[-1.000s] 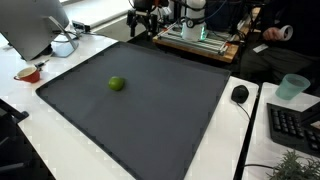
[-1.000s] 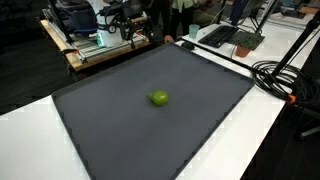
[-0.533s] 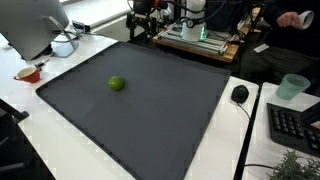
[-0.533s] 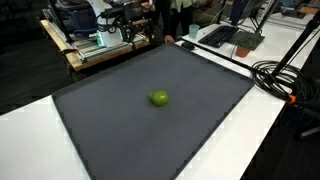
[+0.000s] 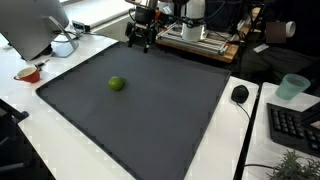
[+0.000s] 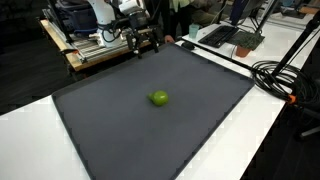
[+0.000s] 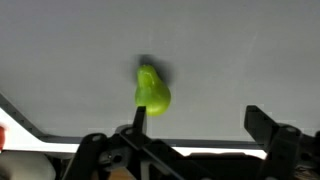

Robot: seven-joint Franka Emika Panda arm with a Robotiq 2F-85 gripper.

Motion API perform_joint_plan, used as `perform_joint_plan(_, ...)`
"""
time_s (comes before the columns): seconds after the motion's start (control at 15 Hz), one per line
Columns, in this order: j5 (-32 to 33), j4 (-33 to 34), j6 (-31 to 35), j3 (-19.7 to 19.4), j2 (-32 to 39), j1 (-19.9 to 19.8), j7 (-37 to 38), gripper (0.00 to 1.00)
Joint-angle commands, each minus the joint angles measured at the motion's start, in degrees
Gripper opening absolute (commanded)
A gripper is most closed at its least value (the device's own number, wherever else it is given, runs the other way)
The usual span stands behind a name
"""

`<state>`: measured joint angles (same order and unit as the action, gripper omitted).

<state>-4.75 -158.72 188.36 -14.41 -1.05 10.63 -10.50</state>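
My gripper [image 5: 141,38] hangs over the far edge of the dark mat [image 5: 150,125], with its fingers spread wide and nothing between them. The wrist view shows both fingers apart at the bottom of the picture, framing bare mat. The pear [image 7: 152,90] sits ahead of them, clear of both.

In both exterior views the pear [image 5: 116,84] lies alone near the middle of the mat [image 6: 150,135], well apart from the gripper [image 6: 143,42]. I judge this to be the approach stage, with no contact yet. The next move calls for carrying the open fingers in from the mat's far edge until they straddle the fruit, then lowering squarely. A pear [image 6: 159,98] is rounded and would roll off if one finger nudged it.

There are two containers, both off the mat. A pale teal cup [image 5: 292,87] stands past the mat's side edge, beyond a black mouse [image 5: 240,94]. A small reddish mug [image 5: 28,73] sits off the opposite side. I cannot tell what either holds.
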Motion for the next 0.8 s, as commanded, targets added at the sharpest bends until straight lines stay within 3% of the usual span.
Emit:
perform_joint_plan(0.0, 3.66, 0.06, 2.13, 6.27, 2.74, -3.87, 1.55, 1.0)
perform_joint_plan(0.2, 5.28, 0.1, 5.31, 7.42, 8.13, -7.14, 0.48, 1.0)
perform_joint_plan(0.4, 13.77, -0.01, 9.27, 10.15, 13.21, -15.97, 5.94, 1.0)
perform_joint_plan(0.47, 9.06, 0.0, 5.67, 8.54, 9.61, -11.15, 2.45, 1.0)
perform_joint_plan(0.6, 11.49, 0.08, 7.9, 9.23, 12.62, -14.76, 3.47, 1.0)
perform_joint_plan(0.73, 11.79, 0.23, 8.52, 9.54, 13.57, -15.45, 3.7, 1.0)
